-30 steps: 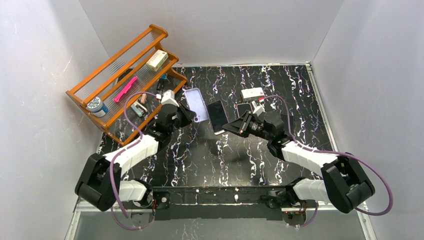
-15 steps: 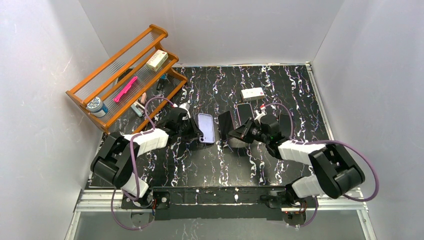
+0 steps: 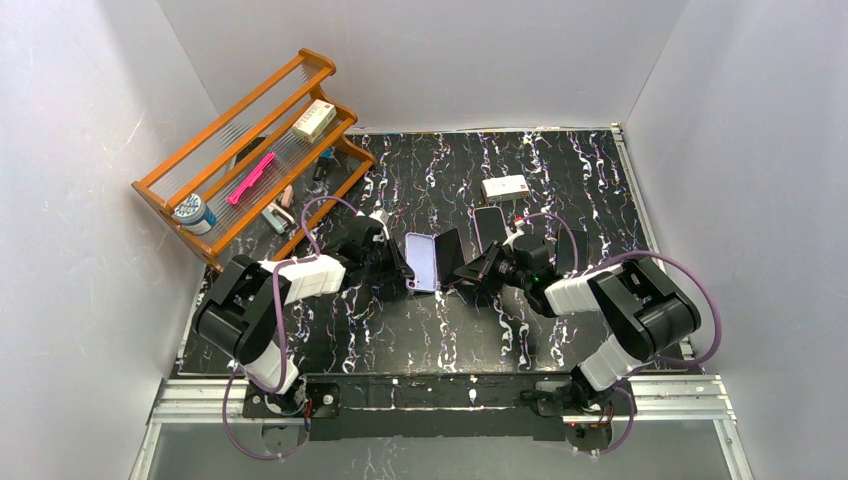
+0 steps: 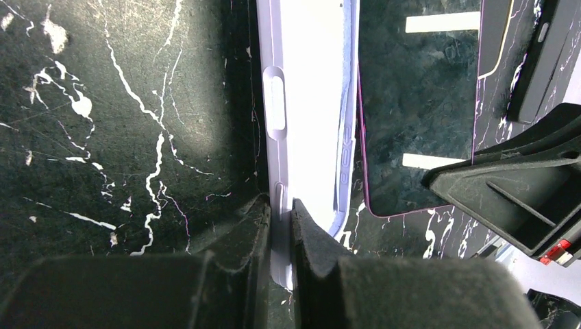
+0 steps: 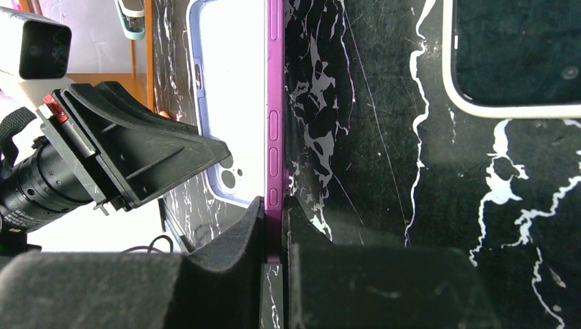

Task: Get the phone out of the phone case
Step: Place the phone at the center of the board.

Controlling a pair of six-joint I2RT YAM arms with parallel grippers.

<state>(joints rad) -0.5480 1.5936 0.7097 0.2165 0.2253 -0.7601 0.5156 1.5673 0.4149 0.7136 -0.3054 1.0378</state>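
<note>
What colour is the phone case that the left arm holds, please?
The phone case is pale lilac; top view shows it best.

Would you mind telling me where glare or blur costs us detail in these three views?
Top external view: evenly lit and sharp throughout. Left wrist view: the phone case is blown out white, the phone screen mirrors two light bars, the left gripper's fingers are soft. Right wrist view: the case glares too, and the right gripper's fingers are blurred.

No legible text on anything.
</note>
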